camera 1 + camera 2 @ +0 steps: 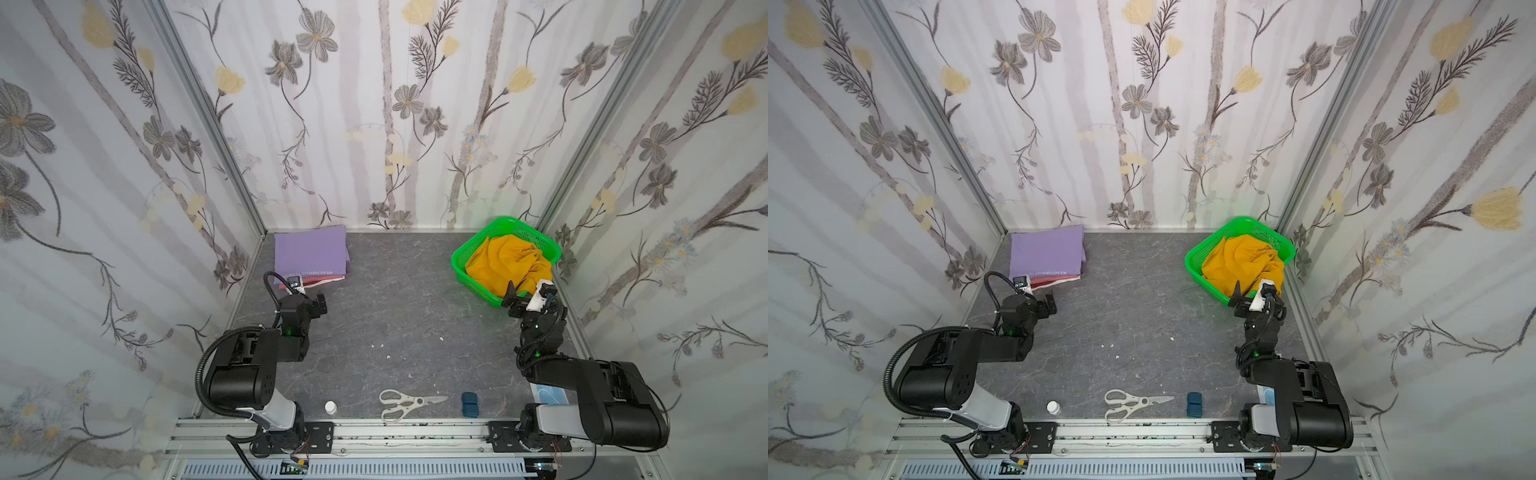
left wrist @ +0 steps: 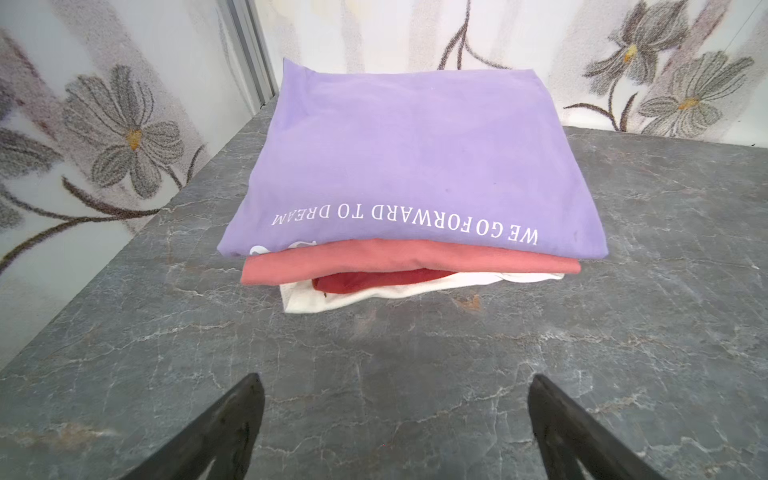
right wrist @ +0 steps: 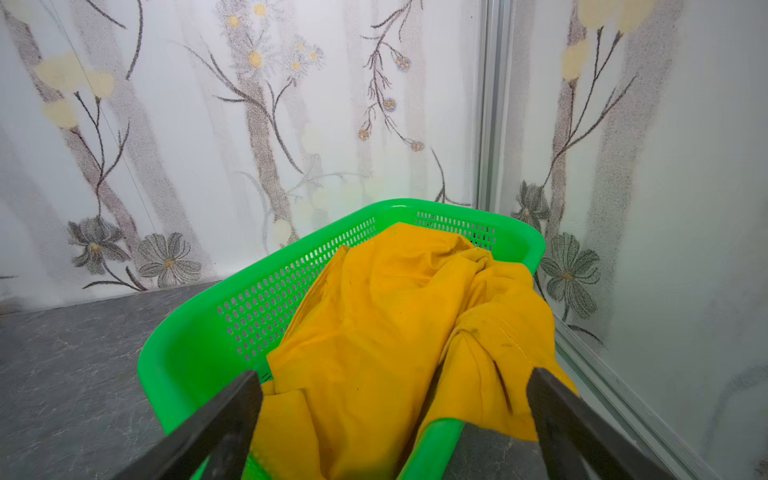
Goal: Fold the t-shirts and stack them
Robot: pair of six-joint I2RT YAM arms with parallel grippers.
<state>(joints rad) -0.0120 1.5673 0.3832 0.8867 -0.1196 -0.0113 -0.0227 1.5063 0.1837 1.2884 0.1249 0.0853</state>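
- Top views: a stack (image 1: pixel 311 266) of folded t-shirts sits in the far left corner of the table (image 1: pixel 395 324), with a lavender t-shirt (image 1: pixel 309 251) on top. A mustard-yellow t-shirt (image 1: pixel 505 264) lies crumpled in a green mesh basket (image 1: pixel 473 241) in the far right corner.
- Along the near edge, well apart from both, lie white-handled scissors (image 1: pixel 405 404), a small white-capped bottle (image 1: pixel 330 407) and a dark blue block (image 1: pixel 469 404). A light-blue face mask (image 1: pixel 550 394) is half hidden under the right arm (image 1: pixel 598 386).
- Left wrist view: the left gripper (image 2: pixel 395 379) hovers over bare table just short of the stack, jaws spread wide and holding nothing.
- White print on the lavender t-shirt reads "WE GO FORWARD TO DREAM", upside down to this camera. Beneath it lie a pink-red t-shirt (image 2: pixel 411 262), a darker red fold (image 2: pixel 374 280) and, at the bottom, a white t-shirt (image 2: pixel 395 294).
- Right wrist view: the right gripper (image 3: pixel 395 374) stands at the basket's near rim, jaws wide apart and clamped on nothing. A fold of the mustard-yellow t-shirt spills over that rim between the two fingers. Whether they touch the cloth cannot be told.
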